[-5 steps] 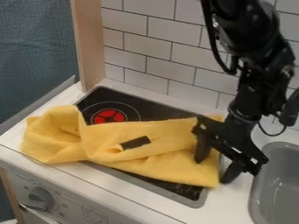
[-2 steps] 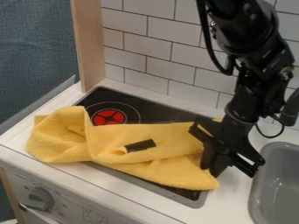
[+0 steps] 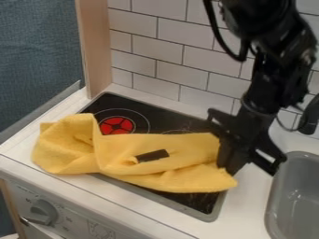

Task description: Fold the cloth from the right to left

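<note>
Yellow and soft, spread as a rumpled fabric cloth [image 3: 177, 147] across a black, grey-rimmed stove top [image 3: 112, 105]. Reaches past the rim at nine o'clock onto the smooth white table [image 3: 243, 217], with a raised, hollow fold at that end. Bears a dark brown rectangular patch [image 3: 152, 156] near the middle. Gripped at the three-to-four-o'clock end by the black two-finger end effector [image 3: 230, 170], closed on the cloth's edge. Hangs from a black jointed robot arm [image 3: 268, 79], placed at one o'clock in the view. Just beyond the cloth, at eleven o'clock from its middle, shows a round red burner marking [image 3: 117, 125]. Backed at twelve o'clock by a white tiled wall [image 3: 156, 65], at eleven by a tan wooden panel [image 3: 96, 46]. Flanked at four o'clock by a grey sink basin [image 3: 302, 196], and between seven and eight by a grey round knob [image 3: 44, 211].
</note>
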Action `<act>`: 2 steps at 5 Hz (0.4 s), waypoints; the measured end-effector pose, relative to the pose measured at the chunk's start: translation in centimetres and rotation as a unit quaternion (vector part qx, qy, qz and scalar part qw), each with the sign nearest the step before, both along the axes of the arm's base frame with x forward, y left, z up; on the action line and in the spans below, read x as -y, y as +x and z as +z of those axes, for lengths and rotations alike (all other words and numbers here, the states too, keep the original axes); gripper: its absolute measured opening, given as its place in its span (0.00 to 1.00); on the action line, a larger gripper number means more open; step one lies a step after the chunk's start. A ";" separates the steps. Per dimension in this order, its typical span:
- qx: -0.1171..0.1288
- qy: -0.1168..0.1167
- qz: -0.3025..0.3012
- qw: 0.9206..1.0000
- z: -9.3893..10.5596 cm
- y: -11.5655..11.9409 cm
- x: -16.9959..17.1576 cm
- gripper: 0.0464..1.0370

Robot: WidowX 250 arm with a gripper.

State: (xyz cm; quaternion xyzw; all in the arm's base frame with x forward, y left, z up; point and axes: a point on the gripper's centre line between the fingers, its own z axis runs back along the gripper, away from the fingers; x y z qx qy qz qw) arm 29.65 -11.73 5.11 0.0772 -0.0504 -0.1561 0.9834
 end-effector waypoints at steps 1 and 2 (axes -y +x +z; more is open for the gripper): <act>0.016 -0.011 0.002 1.000 1.9 -0.4 -1.4 0.00; 0.018 -0.034 0.010 0.999 3.4 -1.1 -3.8 0.00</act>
